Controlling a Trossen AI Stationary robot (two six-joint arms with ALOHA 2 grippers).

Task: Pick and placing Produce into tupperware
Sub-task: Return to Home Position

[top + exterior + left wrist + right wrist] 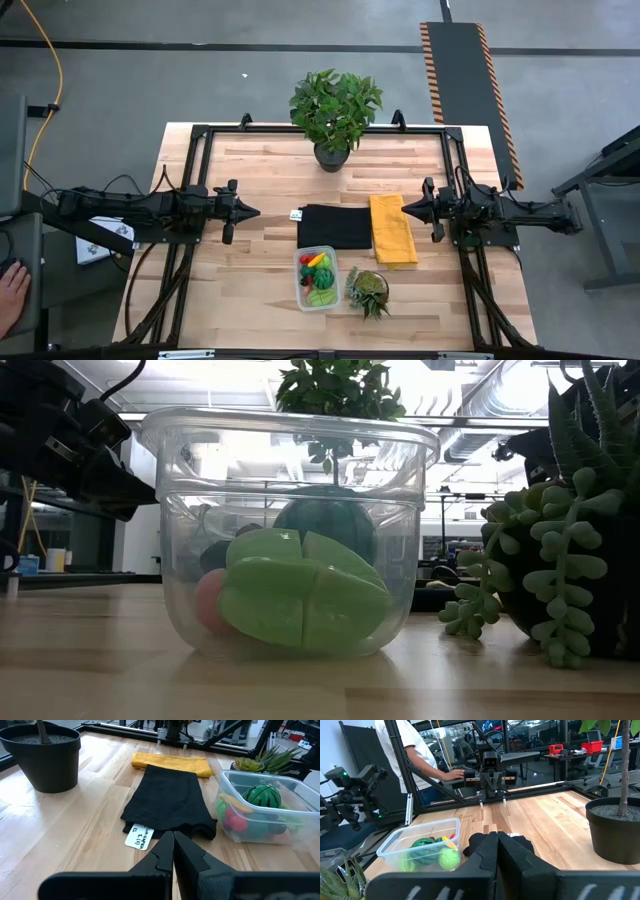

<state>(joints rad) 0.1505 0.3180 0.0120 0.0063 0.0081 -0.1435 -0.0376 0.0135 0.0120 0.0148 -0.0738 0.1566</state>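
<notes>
My high camera hangs far above the tupperware (318,306) and looks straight down on the whole table (250,290) and both my arms. My low camera sits at table-top height right against that tupperware, its clear wall filling about a third of the picture, and faces level across it into the room behind. My left wrist camera looks past my left gripper (173,837) with the tupperware near ahead and off to one side, and my right wrist camera looks past my right gripper (497,837) from the tupperware's opposite side; all four views share the tupperware, and both wrist views also share the black cloth (167,805) beside it.
</notes>
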